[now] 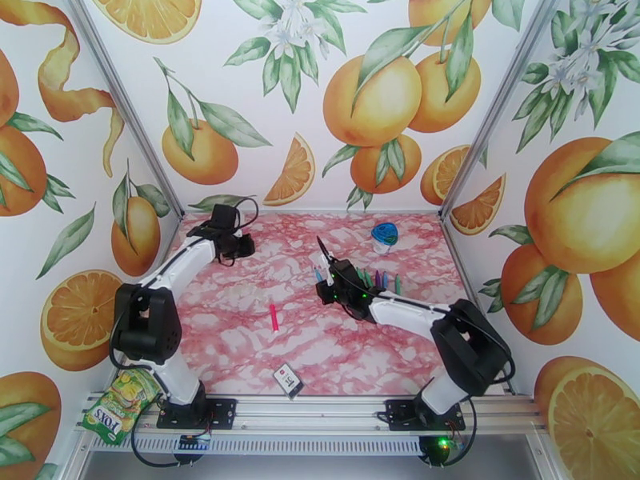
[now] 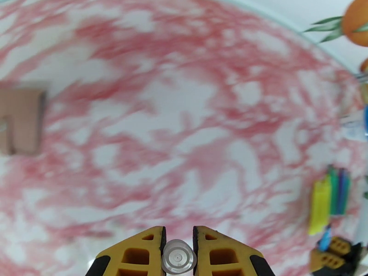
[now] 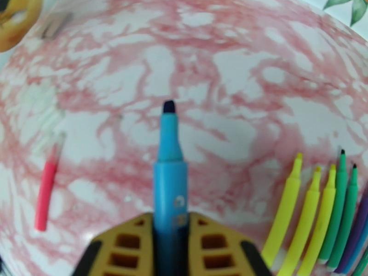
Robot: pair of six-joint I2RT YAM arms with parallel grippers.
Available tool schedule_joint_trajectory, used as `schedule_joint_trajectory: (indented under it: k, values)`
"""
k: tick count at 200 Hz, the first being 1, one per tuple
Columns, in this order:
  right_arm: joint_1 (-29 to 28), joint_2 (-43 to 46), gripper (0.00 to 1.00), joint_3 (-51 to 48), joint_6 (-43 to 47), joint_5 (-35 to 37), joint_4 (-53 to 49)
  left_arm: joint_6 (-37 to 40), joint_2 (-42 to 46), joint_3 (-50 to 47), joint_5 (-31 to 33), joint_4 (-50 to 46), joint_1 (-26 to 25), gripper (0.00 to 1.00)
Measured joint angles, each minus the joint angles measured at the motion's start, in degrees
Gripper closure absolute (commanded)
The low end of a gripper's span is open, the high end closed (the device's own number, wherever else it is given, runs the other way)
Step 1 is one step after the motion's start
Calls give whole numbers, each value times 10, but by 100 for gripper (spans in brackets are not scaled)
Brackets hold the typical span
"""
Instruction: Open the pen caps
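Above the marbled tabletop [image 1: 240, 346], your right gripper [image 3: 170, 219] clamps the bare-tipped blue pen [image 3: 169, 148] and your left gripper [image 2: 178, 232] pinches a clear cap [image 2: 179, 259], each seemingly taking one half to part them.

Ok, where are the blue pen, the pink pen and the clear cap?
blue pen [image 3: 170, 180]: right wrist view, middle of the barrel.
pink pen [image 3: 44, 196]: right wrist view, pink barrel.
clear cap [image 2: 178, 257]: left wrist view, round end face.
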State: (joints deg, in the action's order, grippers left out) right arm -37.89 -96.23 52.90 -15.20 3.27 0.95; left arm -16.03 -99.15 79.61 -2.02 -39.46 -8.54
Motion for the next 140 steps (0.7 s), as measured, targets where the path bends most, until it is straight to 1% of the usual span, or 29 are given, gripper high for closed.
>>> schedule_joint_trajectory:
  k: [30, 72, 102, 140]
  values:
    - [1, -43, 100, 43, -4, 43, -36, 11, 13, -44, 66, -27, 21, 100]
    - [1, -93, 98, 89, -12, 86, -85, 10, 13, -89, 129, -44, 33, 100]
    - [1, -114, 96, 102, -18, 96, -108, 1, 12, -110, 155, -45, 38, 100]
    - [1, -136, 93, 119, -22, 103, -137, -6, 3, -136, 165, -38, 55, 100]
